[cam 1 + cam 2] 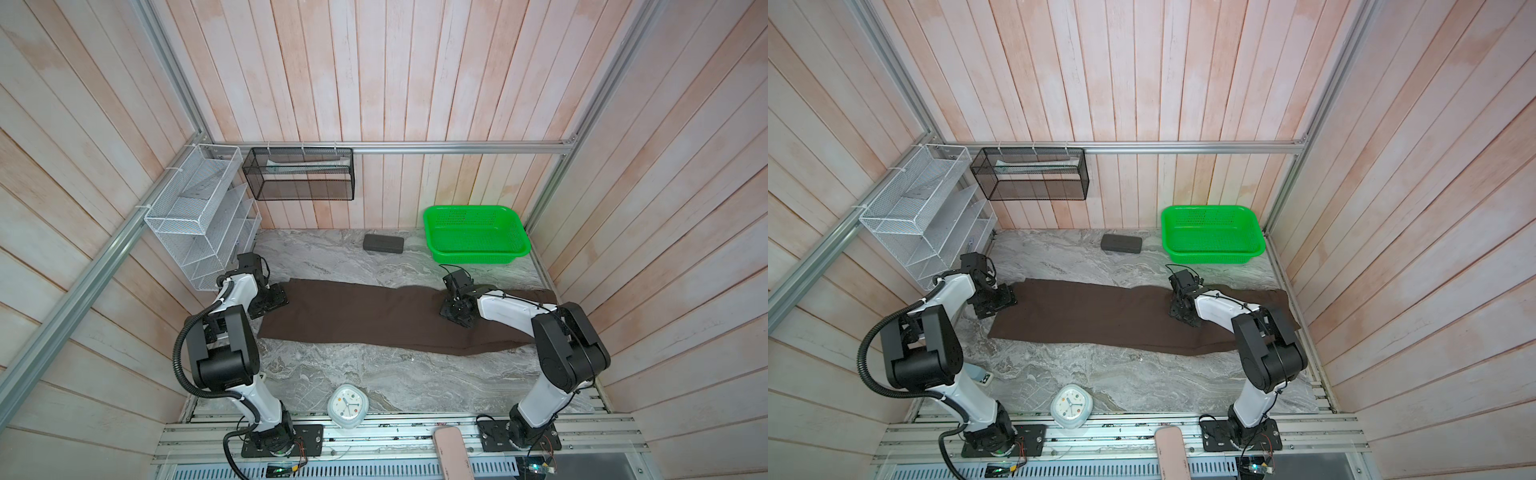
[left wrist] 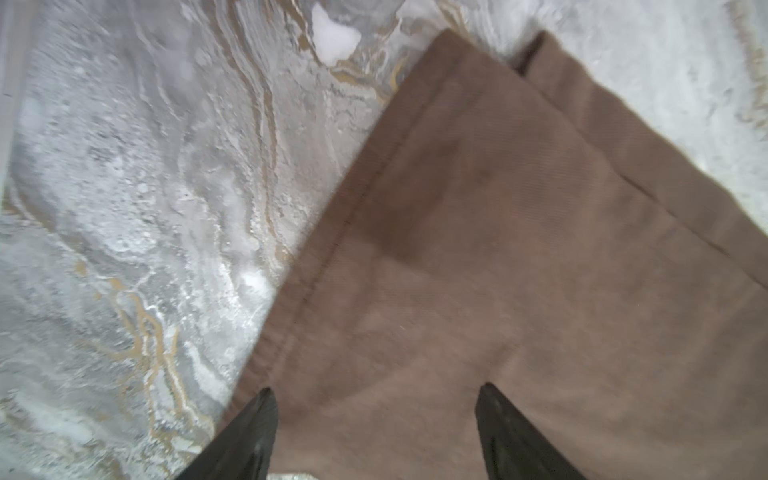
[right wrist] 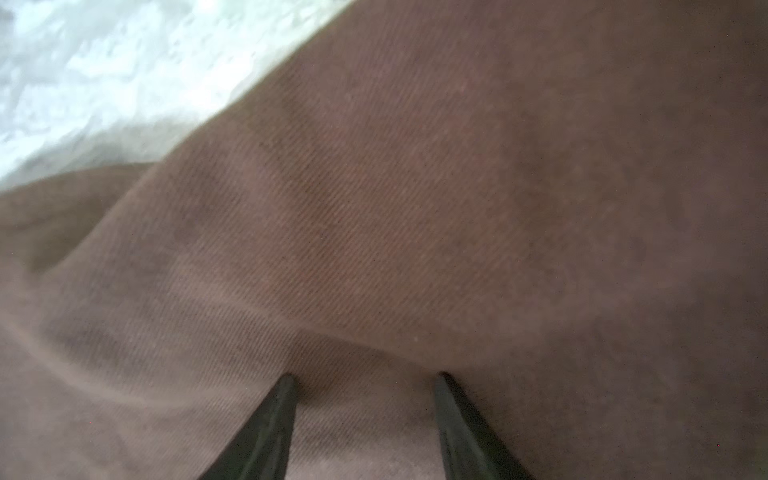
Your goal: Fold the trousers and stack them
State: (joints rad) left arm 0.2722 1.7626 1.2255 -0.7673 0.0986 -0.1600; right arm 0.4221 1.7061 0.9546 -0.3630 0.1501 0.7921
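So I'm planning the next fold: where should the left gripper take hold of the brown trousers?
Likely the hemmed leg ends beneath the left gripper, from above over the edge: the trousers lie flat, legs stacked, so one pinch catches both layers.

Green basket (image 1: 478, 254), grey case (image 1: 383, 243), clock (image 1: 348, 405)

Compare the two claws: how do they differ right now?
The left gripper sits at the left end of the trousers, by the hem; the right gripper is over the cloth nearer the right end. The left gripper's jaws stand wider than the right gripper's. Both are open, above the cloth.
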